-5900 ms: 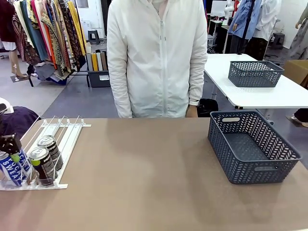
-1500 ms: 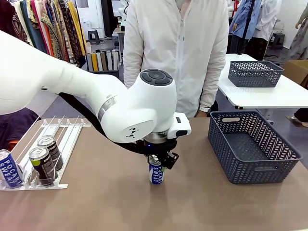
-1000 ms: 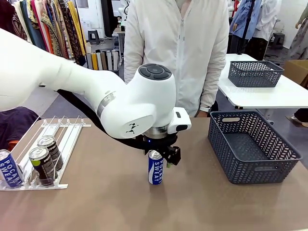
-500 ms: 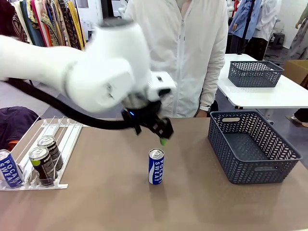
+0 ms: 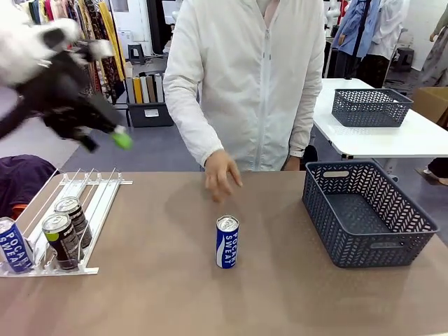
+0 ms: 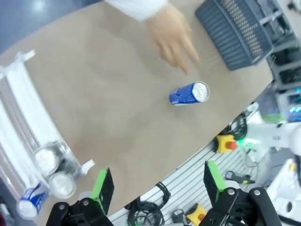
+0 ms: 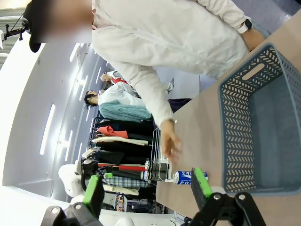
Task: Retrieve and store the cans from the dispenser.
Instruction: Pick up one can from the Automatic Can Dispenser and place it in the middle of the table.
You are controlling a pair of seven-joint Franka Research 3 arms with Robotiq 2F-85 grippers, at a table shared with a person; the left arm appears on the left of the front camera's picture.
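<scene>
One blue can [image 5: 227, 241] stands alone in the middle of the table [image 5: 168, 294], with a person's hand [image 5: 222, 175] near it at 12 o'clock, the grey basket [image 5: 364, 241] at 3 o'clock and three more cans [image 5: 63, 240] in the dispenser [image 5: 87, 189] at 9 o'clock, while the left gripper [image 6: 157, 181] and the right gripper [image 7: 146, 184] are both spread wide and hold nothing.
</scene>
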